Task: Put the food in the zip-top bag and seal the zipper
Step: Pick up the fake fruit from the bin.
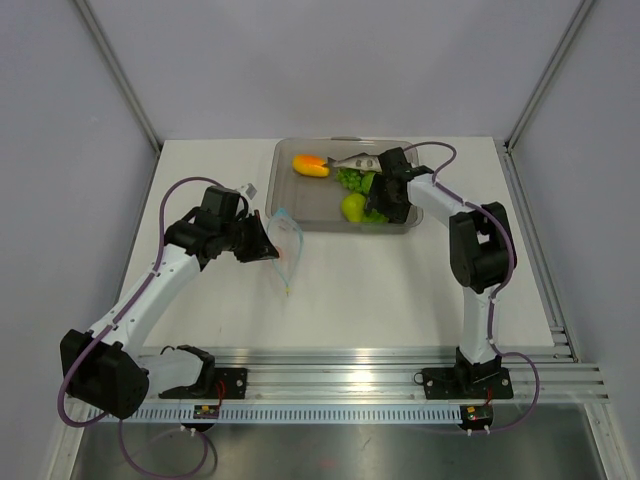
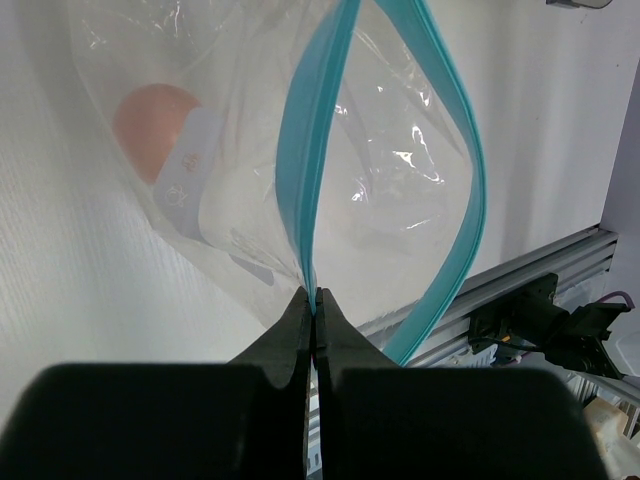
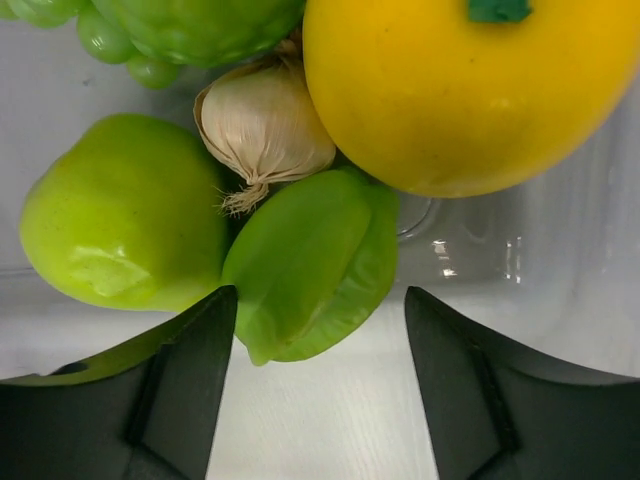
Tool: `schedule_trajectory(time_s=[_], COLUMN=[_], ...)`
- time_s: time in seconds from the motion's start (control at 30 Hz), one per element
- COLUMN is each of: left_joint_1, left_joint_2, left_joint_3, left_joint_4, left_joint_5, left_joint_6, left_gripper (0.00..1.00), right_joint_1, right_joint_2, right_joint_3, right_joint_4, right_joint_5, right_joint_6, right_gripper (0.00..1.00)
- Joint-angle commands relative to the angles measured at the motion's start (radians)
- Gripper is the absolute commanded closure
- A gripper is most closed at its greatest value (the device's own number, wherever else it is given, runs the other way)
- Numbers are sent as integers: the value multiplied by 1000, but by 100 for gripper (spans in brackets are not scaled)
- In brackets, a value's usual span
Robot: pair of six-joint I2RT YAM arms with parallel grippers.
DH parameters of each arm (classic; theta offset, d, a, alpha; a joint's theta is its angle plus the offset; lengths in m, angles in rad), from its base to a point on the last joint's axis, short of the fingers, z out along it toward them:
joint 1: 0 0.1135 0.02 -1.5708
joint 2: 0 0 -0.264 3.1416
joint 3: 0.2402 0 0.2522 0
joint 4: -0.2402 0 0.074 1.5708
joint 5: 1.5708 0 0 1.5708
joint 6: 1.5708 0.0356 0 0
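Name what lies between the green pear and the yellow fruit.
A garlic bulb and, beside it, a green leaf piece; the right wrist view shows them.

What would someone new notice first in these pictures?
The left tool pinches the blue zipper of the clear zip-top bag, mouth gaping, a pinkish egg inside. At the far side, the right tool hangs open over the tray, straddling a green leaf-shaped piece beside a garlic bulb and a big yellow fruit.

Clear glossy plastic zip-top bag (image 2: 390,180); smooth shiny food (image 3: 120,220).
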Motion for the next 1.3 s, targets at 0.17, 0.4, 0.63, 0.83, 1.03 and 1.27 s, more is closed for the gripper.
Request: schedule_trajectory(time_s=[0.17,0.4,0.63,0.83,1.03,1.27], left_joint_1=[2,4,1,-14,-16,-16], left_joint_2=[-13,-13,5,28,36,44], left_joint_3=[-9,-15,11,39,62,68], left_joint_4=[42,47,50,54,39,31], left_joint_5=[30,32,32,41,18,21], left_joint_6=[17,14,-3,-7,2,6], left_gripper=[100,100,100,100,100,100], right_joint_1=[-8,-9,-8,-5,92,328], right_joint_2=[21,-85,-214,-364,-490,-519], right_joint_3=[34,26,6,-32,-9,46], right_joint_4=[36,27,10,54,50,50], right_joint_5=[-50,-38,-37,-64,-106,-73], right_joint_6=[26,-23,-63,-123,-192,-201], right_gripper=[53,76,77,77,76,75])
